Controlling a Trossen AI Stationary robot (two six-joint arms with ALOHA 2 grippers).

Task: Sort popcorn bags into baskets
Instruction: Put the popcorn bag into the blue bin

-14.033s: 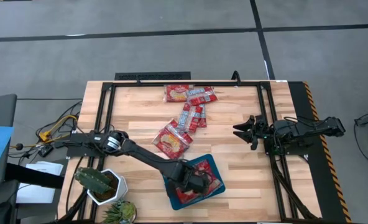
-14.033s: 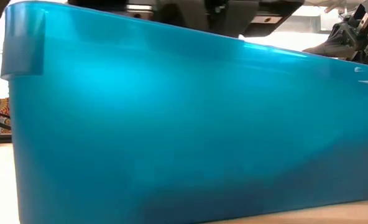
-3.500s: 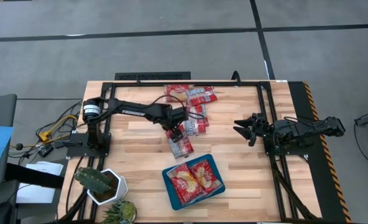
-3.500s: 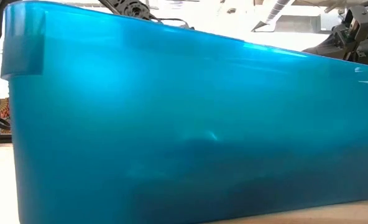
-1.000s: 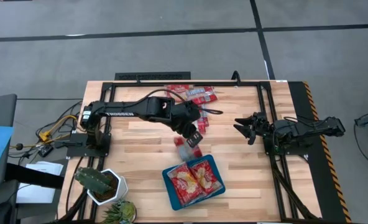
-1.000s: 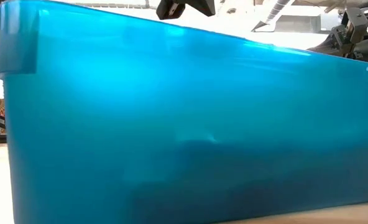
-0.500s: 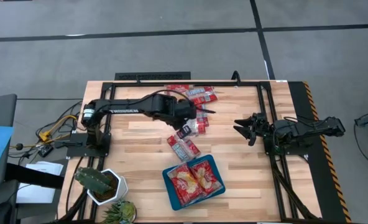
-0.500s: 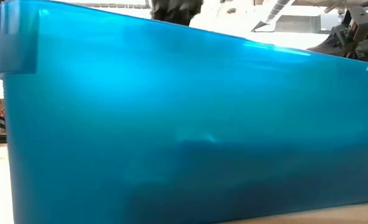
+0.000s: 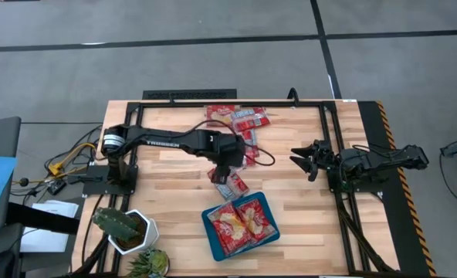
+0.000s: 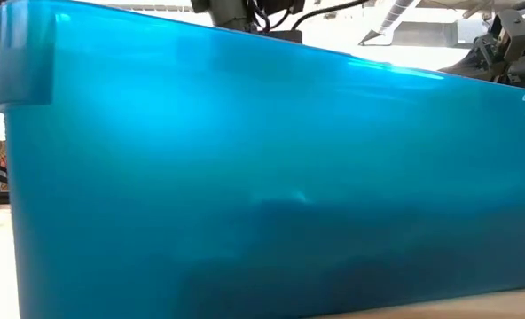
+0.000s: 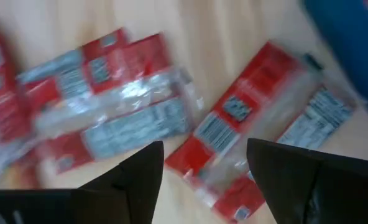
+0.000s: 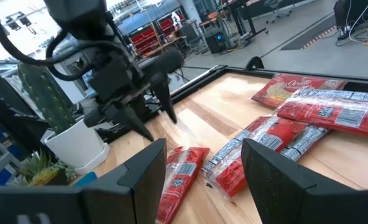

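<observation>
On the wooden table [image 9: 290, 193] the left gripper [image 9: 227, 166] hangs spread and empty over one packet just beside the blue tray [image 9: 211, 239], while the right gripper [image 9: 299, 158] waits spread, well apart.

Two robot arms [image 9: 167, 141], one blue tray [image 9: 210, 239] at lower centre holding two red packets [image 9: 241, 223], and one potted cactus [image 9: 120, 225] at lower left.
</observation>
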